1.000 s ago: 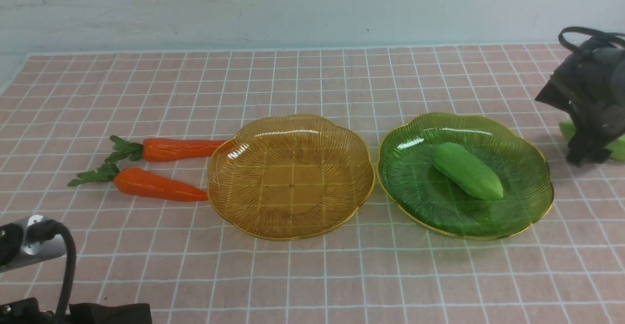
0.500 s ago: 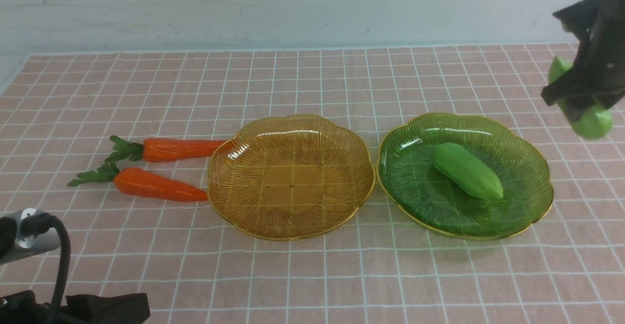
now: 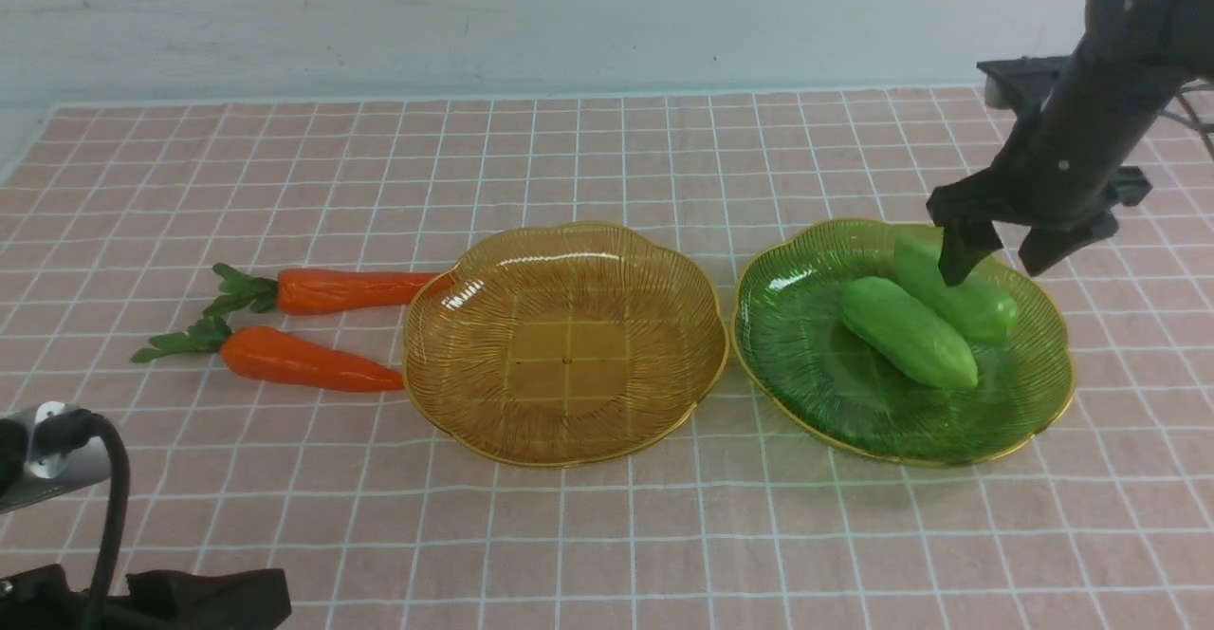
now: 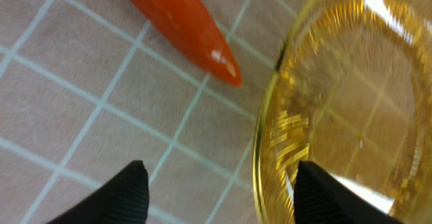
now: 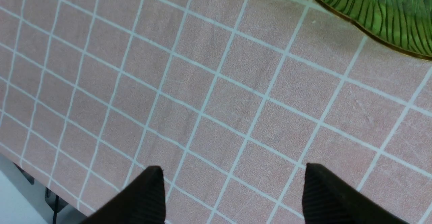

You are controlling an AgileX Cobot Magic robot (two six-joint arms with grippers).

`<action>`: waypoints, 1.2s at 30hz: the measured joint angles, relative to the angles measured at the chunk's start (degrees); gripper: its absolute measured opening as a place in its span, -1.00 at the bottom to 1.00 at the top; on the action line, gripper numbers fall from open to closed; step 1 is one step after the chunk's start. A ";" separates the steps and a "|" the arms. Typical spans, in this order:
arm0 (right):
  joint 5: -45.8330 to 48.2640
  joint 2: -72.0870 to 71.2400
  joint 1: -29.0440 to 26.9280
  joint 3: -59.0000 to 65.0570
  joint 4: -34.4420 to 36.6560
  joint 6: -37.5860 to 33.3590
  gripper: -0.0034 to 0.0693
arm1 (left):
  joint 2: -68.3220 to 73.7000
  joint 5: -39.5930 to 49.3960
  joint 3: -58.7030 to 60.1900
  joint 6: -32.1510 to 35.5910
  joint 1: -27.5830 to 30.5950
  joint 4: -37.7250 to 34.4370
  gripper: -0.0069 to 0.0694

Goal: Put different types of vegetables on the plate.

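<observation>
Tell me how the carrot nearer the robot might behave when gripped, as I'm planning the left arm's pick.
The nearer carrot is probably slippery, since its skin looks glossy. It might roll or swivel if nudged, being rounded and tapering to a narrow tip. Its leafy top would perhaps flex if caught, as the leaves look thin.

Front cam above, facing forward; wrist cams close, facing down. Front and left share amber plate.
</observation>
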 joint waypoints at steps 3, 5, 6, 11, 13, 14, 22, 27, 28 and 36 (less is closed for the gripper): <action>0.00 0.00 0.00 0.03 -0.06 -0.28 0.46 | 4.35 -3.72 -1.23 -6.85 0.81 -0.74 0.56; 0.00 0.00 0.00 0.03 -0.50 -0.60 0.46 | 5.77 -5.65 -1.40 -9.72 1.51 -0.79 0.56; 0.00 0.00 0.05 0.03 -0.64 -0.68 0.46 | 6.29 -6.30 -1.40 -10.83 1.85 -0.79 0.56; -0.10 0.00 0.05 0.03 -1.07 -0.85 0.46 | 9.70 -10.97 -1.40 -15.92 4.01 -0.91 0.56; -0.13 0.00 0.05 0.03 -1.12 -0.85 0.46 | 10.86 -13.41 -1.40 -16.17 4.08 -0.91 0.56; -0.13 0.00 0.05 0.03 -1.13 -0.86 0.46 | 11.52 -14.68 -1.40 -16.19 4.08 -0.93 0.56; -0.17 0.00 0.05 0.03 -1.04 -0.86 0.46 | 16.48 -23.11 -1.49 -16.59 4.46 -3.52 0.56; -0.17 0.00 0.05 0.09 -0.86 -0.80 0.46 | 17.34 -24.90 -1.89 -16.65 4.46 -5.38 0.49; -0.17 0.00 0.05 0.09 -0.84 -0.81 0.46 | 17.42 -24.90 -1.95 -16.65 4.46 -5.52 0.46; -0.17 0.00 0.05 0.21 -0.77 -0.81 0.45 | 18.42 -25.57 -2.06 -17.26 4.51 -7.90 0.02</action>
